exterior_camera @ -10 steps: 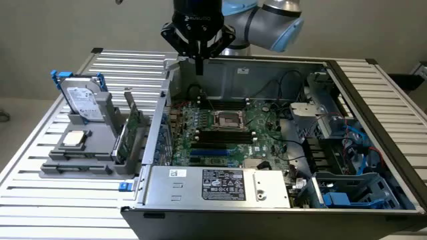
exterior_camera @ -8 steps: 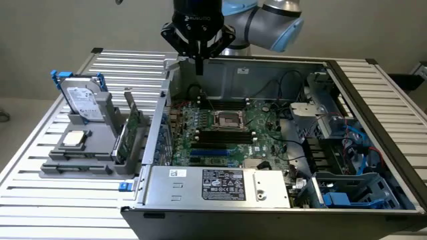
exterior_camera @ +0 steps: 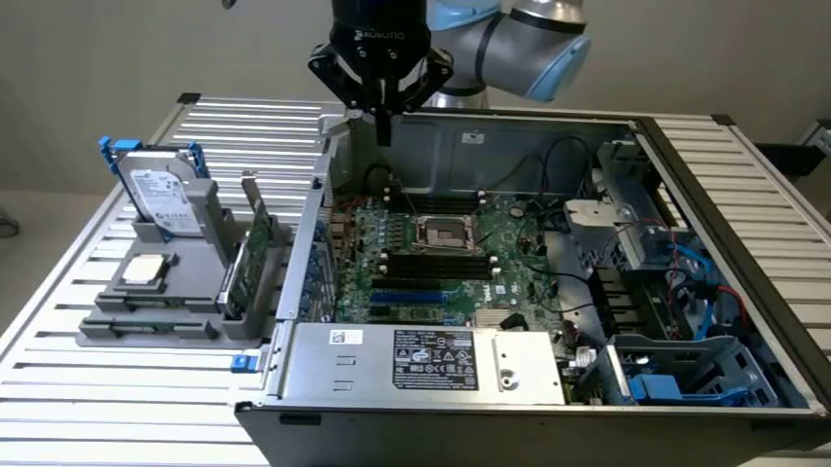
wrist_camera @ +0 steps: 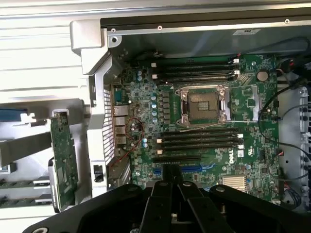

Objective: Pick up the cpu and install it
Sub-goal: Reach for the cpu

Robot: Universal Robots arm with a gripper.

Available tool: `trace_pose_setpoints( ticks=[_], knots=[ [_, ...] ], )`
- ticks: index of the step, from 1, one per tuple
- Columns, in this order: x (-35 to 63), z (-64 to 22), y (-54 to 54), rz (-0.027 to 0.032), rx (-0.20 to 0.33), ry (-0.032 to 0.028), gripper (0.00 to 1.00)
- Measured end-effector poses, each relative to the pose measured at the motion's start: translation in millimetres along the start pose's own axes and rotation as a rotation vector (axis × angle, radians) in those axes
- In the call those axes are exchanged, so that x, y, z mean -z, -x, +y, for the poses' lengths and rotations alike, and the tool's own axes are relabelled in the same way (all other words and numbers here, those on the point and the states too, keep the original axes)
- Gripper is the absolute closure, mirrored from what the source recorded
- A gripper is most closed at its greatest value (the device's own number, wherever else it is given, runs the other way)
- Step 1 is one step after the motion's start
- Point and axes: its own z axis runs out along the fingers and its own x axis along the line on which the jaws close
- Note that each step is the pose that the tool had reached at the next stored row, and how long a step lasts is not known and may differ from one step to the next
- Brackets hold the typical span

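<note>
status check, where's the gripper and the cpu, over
Gripper shut, empty, high over the case. Cpu on the gray stand, untouched. Socket empty, nothing across it.

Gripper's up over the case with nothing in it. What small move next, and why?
Probably swing toward the exterior view's left, over the cpu: it lies on the grey holder outside the case, the gripper hangs shut and empty, and the socket is bare.

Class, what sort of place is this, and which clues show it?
Probably a robotics lab bench for computer assembly: an open computer case on a slatted metal table, a grey parts fixture, the gripper above.
</note>
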Motion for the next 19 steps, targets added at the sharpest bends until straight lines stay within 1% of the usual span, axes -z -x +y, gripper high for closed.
trace_pose_setpoints(
  ticks=[10, 19],
  knots=[
    [-1.2, -3.3, -45.4, 0.0, 0.0, 0.0002, 0.9],
    [-1.6, -6.3, -86.2, 0.0012, 0.0, 0.0001, 0.9]
  ],
)
